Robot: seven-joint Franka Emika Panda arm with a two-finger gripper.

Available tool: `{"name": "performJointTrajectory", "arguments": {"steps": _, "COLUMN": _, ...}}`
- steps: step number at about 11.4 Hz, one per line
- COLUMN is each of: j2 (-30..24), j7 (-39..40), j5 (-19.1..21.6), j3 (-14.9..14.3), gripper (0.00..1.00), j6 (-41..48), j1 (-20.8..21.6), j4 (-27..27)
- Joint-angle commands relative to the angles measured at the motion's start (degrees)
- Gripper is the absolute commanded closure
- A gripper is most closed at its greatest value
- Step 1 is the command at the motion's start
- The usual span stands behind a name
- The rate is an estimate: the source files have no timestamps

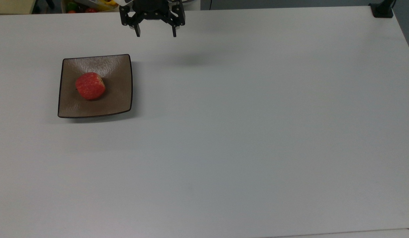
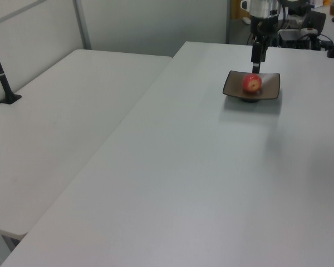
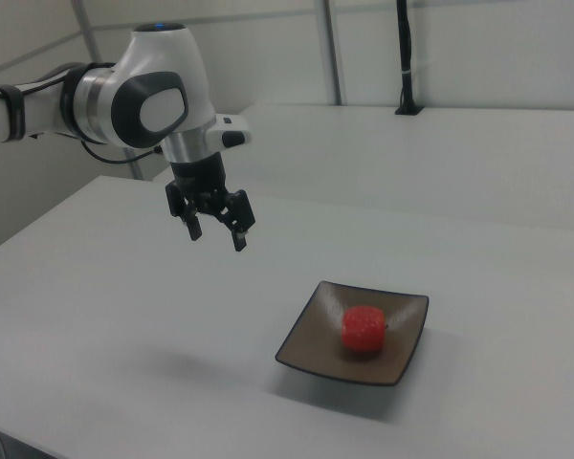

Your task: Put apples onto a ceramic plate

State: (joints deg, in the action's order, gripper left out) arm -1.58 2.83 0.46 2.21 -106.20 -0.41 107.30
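Observation:
A small red apple (image 1: 90,86) rests on the square brown ceramic plate (image 1: 118,96) in the top view's left half, a little left of the plate's middle. The same apple (image 3: 364,329) and plate (image 3: 306,344) appear in the right view, and the apple (image 2: 252,83) sits on the plate (image 2: 271,89) in the left view too. My gripper (image 1: 156,34) hangs open and empty in the air near the table's far edge, up and to the right of the plate in the top view. In the right view the gripper (image 3: 216,236) is high above the table, left of the plate.
The plate lies on a wide white table (image 1: 244,132). A second white table (image 2: 61,111) adjoins it in the left view. A black clamp post (image 1: 382,9) stands at the top view's upper right corner. Coloured items (image 1: 79,6) lie beyond the far edge.

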Motion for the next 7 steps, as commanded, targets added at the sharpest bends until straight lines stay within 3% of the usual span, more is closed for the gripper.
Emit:
{"name": "performJointTrajectory", "arguments": {"steps": 1, "j2": -1.5, "j7": -0.98, "j5": 0.86, "j3": -0.27, "gripper": 0.0, "j6": -0.32, "j1": 0.5, "j4": 1.51}}
{"name": "performJointTrajectory", "arguments": {"steps": 7, "j2": -1.5, "j7": -0.98, "j5": 0.86, "j3": -0.27, "gripper": 0.0, "j6": 0.2, "j1": 0.5, "j4": 1.51}}
